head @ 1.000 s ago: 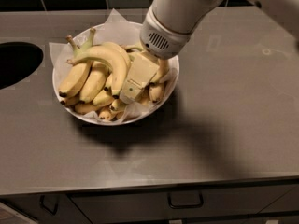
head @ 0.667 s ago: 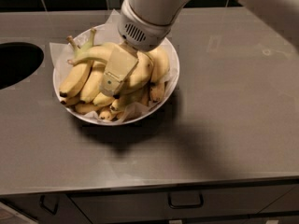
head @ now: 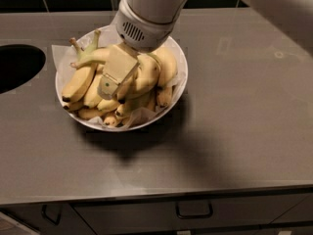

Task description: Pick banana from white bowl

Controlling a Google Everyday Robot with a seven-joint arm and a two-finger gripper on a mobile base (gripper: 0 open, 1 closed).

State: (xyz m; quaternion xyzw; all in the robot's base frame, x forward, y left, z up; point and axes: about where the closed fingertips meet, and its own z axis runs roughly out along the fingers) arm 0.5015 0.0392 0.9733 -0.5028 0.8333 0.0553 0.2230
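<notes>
The white bowl (head: 181,80), lined with crinkled white paper (head: 59,58), sits on the grey counter left of centre and holds several yellow bananas. The banana (head: 96,58), long and arched with a greenish stem pointing left, lies across the top of the pile, and its middle is hidden under my gripper. My gripper (head: 113,89) reaches down from the top to above the middle of the bowl. Its cream-coloured end hovers above the bananas, over the arched banana. Shorter, stubbier bananas (head: 77,83) lie to its left and right.
A dark round opening (head: 14,65) is cut into the counter at the far left. The counter's front edge runs along the bottom, with drawer handles (head: 194,210) below it. A dark tiled wall stands behind the counter. My arm crosses the top of the view.
My gripper has moved left across the bowl, from its right side to above the middle of the banana pile. The bananas and bowl have stayed in place.
</notes>
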